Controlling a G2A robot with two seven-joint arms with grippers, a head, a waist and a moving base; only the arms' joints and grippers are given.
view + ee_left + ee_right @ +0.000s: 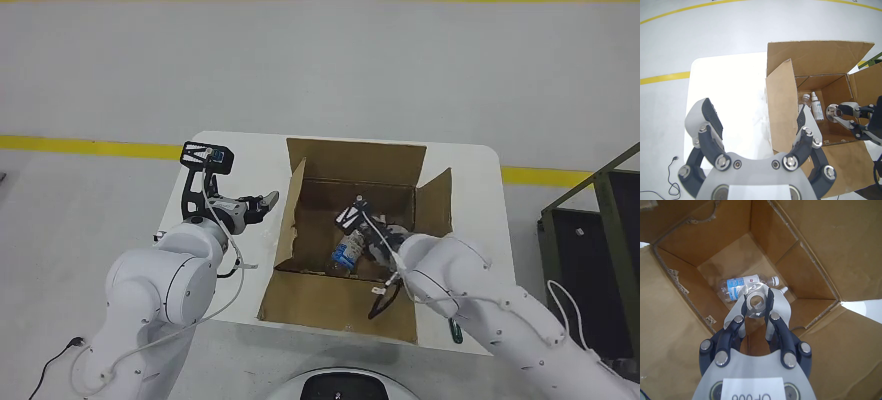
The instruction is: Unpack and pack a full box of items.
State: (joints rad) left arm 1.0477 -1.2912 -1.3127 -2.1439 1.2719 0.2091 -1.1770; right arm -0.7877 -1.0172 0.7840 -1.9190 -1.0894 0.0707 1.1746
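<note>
Left claw (755, 111) spread wide, nothing held, hung over the table (725, 79) just beside the left wall of the box (781, 98) (idle, by the look of it). Box stood open, flaps up, toward the table's right. On its floor a clear bottle (734, 285) is laid on its side, white cap on. A spray (816, 107) is laid just beside it, nozzle toward the same wall. Right claw (755, 299) is closed on a metal flange (753, 288), pinched across the hub, and is held inside the box above the bottle.

Step judged: flange in transit through the box; whether out or in cannot be told. Next move is thought to call for a straight path clear of walls and flaps, with a firm grip on the smooth metal.

Labels: blue-and-white band noted on bottle, pale printed label on spray; print too small to be made out.
</note>
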